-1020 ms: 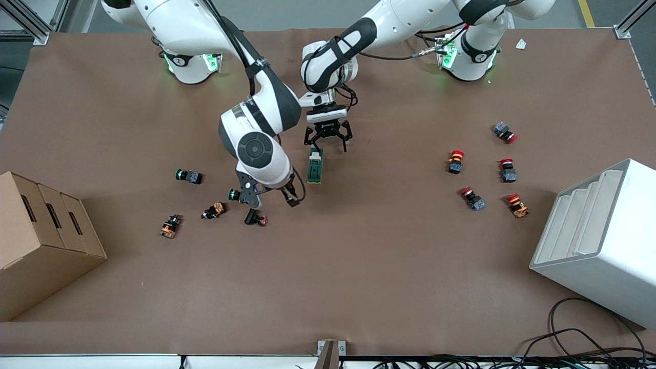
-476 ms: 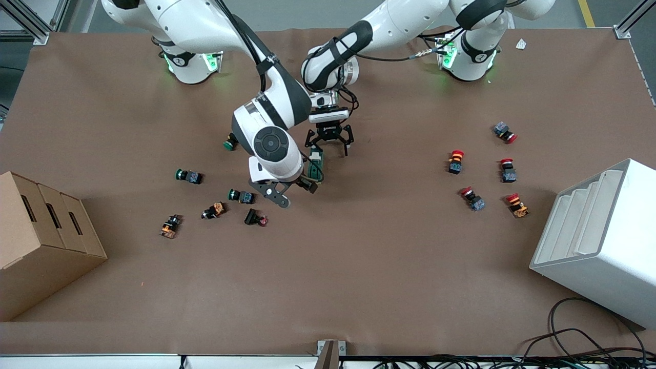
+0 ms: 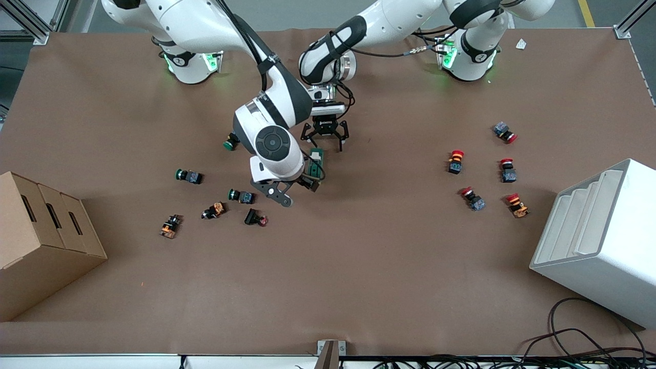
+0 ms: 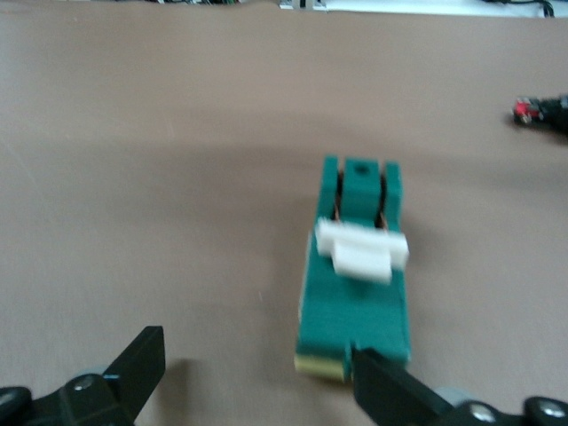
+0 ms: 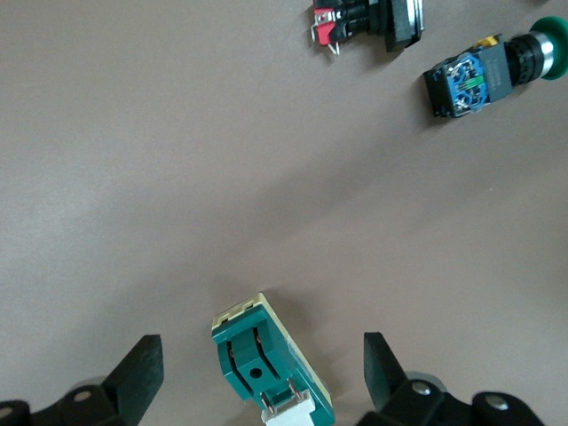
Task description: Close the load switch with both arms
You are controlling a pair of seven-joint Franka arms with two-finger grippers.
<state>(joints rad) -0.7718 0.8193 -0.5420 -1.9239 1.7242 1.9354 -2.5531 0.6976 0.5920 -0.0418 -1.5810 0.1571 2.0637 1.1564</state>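
**Both grippers open at the load switch, neither gripping it**

I see the load switch (image 3: 316, 163) lying flat on the brown table (image 3: 359, 266), near the middle and closer to the robots' bases than to the front camera. It is a dark-green block with a white lever piece (image 4: 362, 250) across its top.

My left gripper (image 3: 325, 138) sits just over the end of the switch that points toward the bases. Its fingers (image 4: 390, 395) are spread wide, and in the left wrist view the switch's cream-edged end lies just beside one fingertip, with the other fingertip well apart from it. I cannot tell whether that near fingertip touches the block.

My right gripper (image 3: 298, 190) hangs over the switch's other end, the one nearer the front camera. Its fingers (image 5: 135, 373) are also spread apart, and in the right wrist view the switch (image 5: 271, 368) lies between them, tilted against their line, touching neither.

Near the right gripper, toward the right arm's end of the table, lie a green-capped push button (image 3: 241, 196) and a black piece with a red part (image 3: 255, 219). A cluster of red-capped push buttons (image 3: 455, 161) lies well apart from both grippers, toward the left arm's end.
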